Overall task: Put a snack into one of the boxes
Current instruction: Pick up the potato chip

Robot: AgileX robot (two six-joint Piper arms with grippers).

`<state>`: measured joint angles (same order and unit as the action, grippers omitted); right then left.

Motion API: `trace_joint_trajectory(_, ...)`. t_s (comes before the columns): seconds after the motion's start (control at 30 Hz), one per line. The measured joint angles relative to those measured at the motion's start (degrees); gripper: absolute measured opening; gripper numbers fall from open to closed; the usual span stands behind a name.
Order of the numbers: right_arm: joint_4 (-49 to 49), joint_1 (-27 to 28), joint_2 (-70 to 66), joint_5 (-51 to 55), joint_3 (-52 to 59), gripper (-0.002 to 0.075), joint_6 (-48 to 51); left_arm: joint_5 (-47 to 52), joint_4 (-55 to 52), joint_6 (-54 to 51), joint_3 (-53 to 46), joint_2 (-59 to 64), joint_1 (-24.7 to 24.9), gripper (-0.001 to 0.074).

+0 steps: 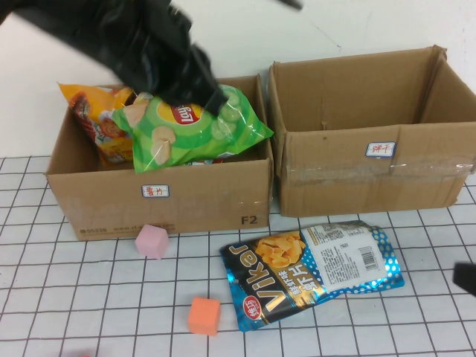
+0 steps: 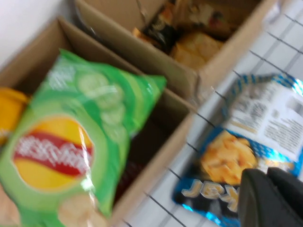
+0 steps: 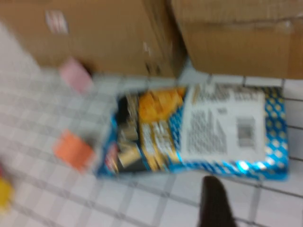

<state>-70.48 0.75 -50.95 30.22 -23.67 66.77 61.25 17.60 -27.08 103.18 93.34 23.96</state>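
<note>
A green Lay's chip bag [image 1: 193,130] lies across the top of the left cardboard box [image 1: 156,201], over an orange snack bag [image 1: 97,119]. It also shows in the left wrist view [image 2: 71,142]. My left gripper [image 1: 212,93] hovers above the bag's far right corner; in its wrist view the gripper [image 2: 270,198] is shut and holds nothing. A blue Viker snack bag [image 1: 312,268] lies flat on the table in front of the boxes. My right gripper [image 1: 467,279] is raised at the table's right edge, just right of that bag [image 3: 199,127].
The right cardboard box [image 1: 372,171] stands beside the left one, flaps open, with snack packs inside [image 2: 189,28]. A pink cube [image 1: 152,241] and an orange cube [image 1: 203,316] sit on the gridded table in front of the left box.
</note>
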Motion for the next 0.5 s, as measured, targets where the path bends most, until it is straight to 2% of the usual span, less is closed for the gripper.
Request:
trace_joint_trajectory(0.1, -10.1, 0.0, -4.2, -1.0, 0.0, 0.0429, 3.7, -4.2, 1.0, 0.0, -9.3, -5.9, 0.0, 0.0)
trace_joint_trajectory(0.27, -24.2, 0.0, -12.8, -1.7, 0.0, 0.045, 15.2, -13.3, 2.4, 0.0, -27.3, -17.5, 0.0, 0.0)
trace_joint_trajectory(0.5, -26.6, 0.0, -27.7, 2.9, -3.0, 0.0452, 24.0, -22.4, 5.6, 0.0, -47.4, -29.4, 0.0, -0.0001)
